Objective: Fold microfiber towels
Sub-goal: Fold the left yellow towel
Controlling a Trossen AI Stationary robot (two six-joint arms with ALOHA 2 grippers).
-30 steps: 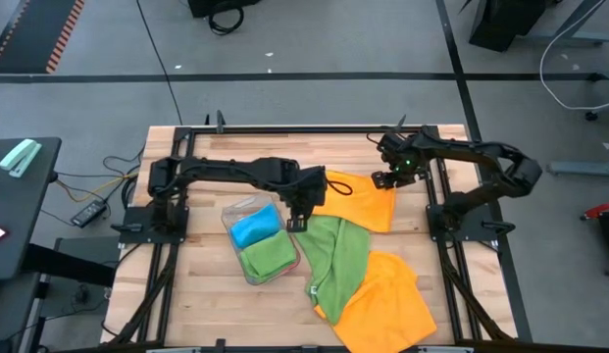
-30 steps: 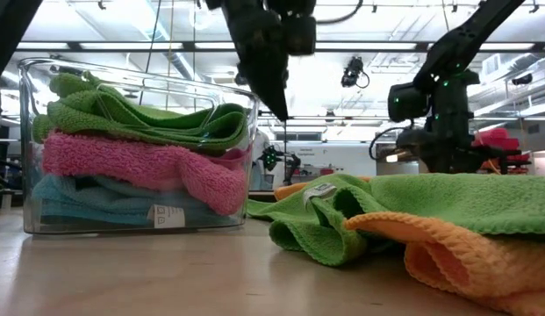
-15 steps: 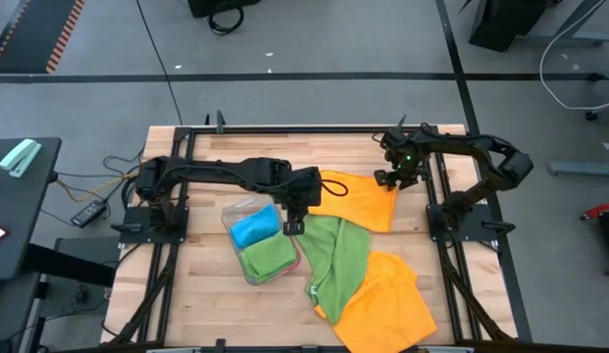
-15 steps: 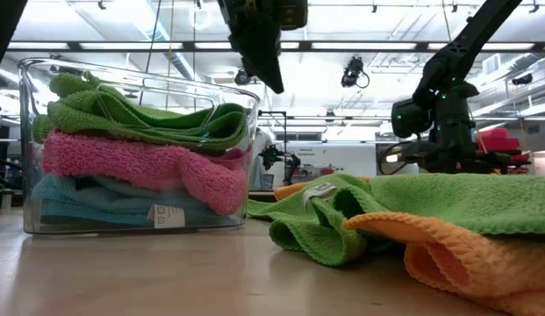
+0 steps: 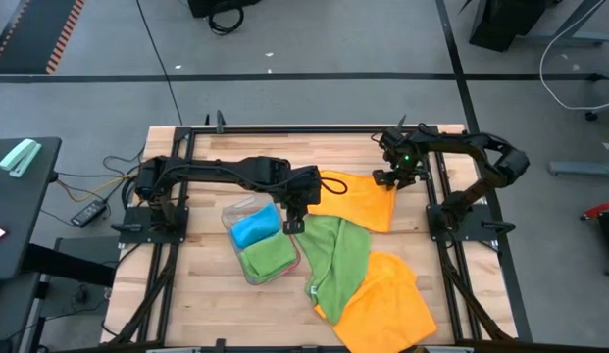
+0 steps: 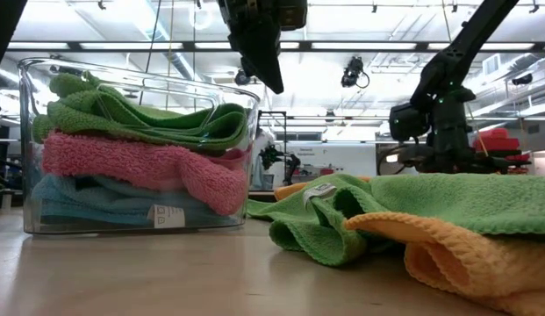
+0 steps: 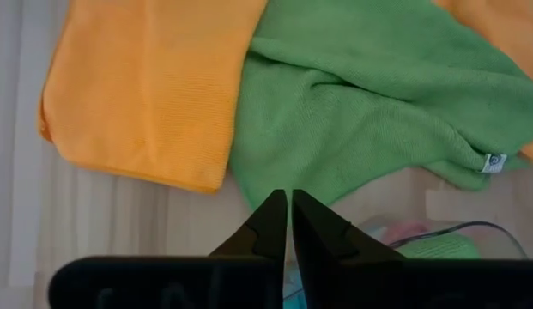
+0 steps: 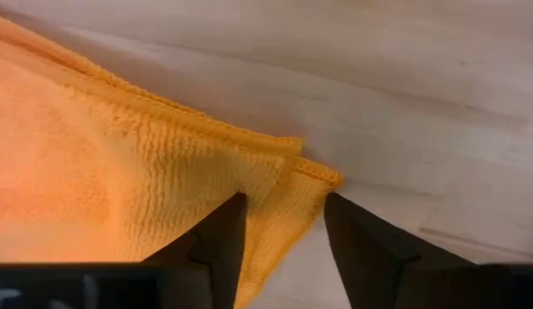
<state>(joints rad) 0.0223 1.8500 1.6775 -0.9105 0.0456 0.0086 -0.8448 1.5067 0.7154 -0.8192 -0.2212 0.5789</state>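
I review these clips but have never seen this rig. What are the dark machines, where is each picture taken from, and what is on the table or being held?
Two dark robot arms work at a wooden table. One picture looks straight down, one looks level across the tabletop, and two come from cameras on the wrists. A clear tray holds folded towels. Loose on the table lie a green towel and two orange ones, far and near. The left gripper hangs shut and empty above them. The right gripper is open around the far orange towel's corner, not yet closed.
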